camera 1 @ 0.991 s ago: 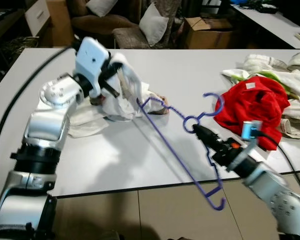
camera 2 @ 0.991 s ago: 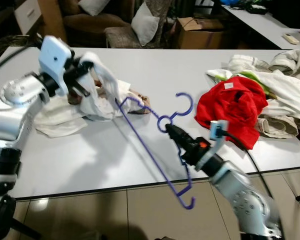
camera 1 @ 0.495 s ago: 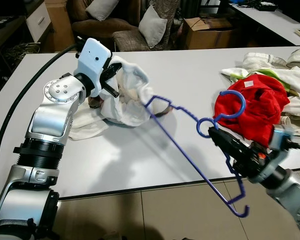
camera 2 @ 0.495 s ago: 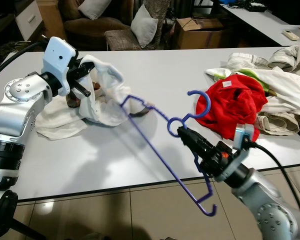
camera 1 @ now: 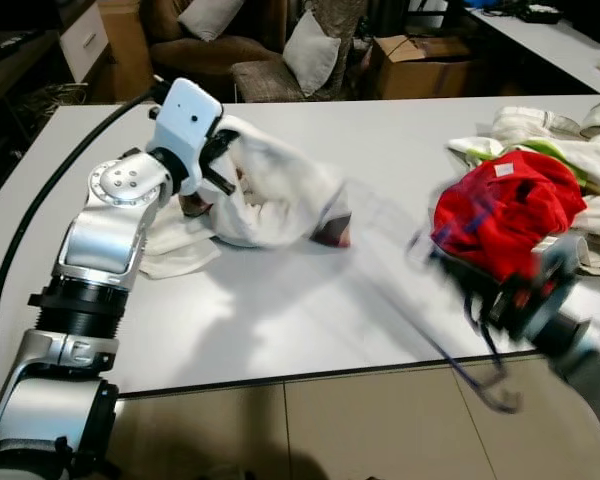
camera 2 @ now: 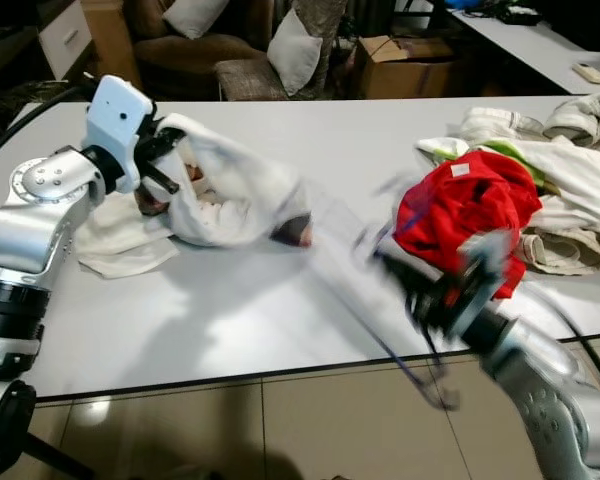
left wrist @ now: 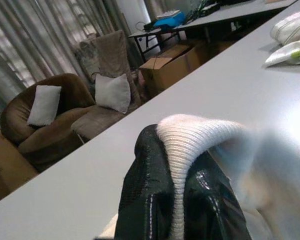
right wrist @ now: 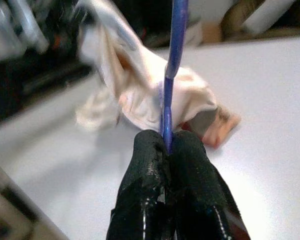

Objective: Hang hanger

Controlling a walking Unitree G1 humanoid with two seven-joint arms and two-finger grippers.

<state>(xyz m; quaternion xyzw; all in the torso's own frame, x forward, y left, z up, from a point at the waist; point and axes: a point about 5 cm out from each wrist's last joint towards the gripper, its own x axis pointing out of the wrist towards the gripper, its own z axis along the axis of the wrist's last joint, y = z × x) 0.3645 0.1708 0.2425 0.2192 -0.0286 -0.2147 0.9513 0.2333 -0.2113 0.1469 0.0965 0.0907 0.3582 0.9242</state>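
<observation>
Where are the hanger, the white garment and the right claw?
hanger (right wrist: 172, 65): right wrist view, blue wire above the fingertips.
white garment (camera 1: 280, 190): left eye view, bunched middle.
right claw (right wrist: 167, 145): right wrist view, between its fingertips.

The table (camera 1: 280, 300) is seen from above by both eye views. The white cloth (right wrist: 140, 95) is seen close up by each wrist view.

1. The counter (camera 1: 280, 300) is bare across its near middle, between the white garment (camera 1: 270, 190) and the red garment (camera 1: 505, 210), leaving a wide passage.
2. The far middle of the counter is also bare.
3. The blue hanger (right wrist: 172, 60), blurred, cuts across the right side of that passage.
4. A heap of pale laundry (camera 2: 570, 170) blocks the right end.
</observation>
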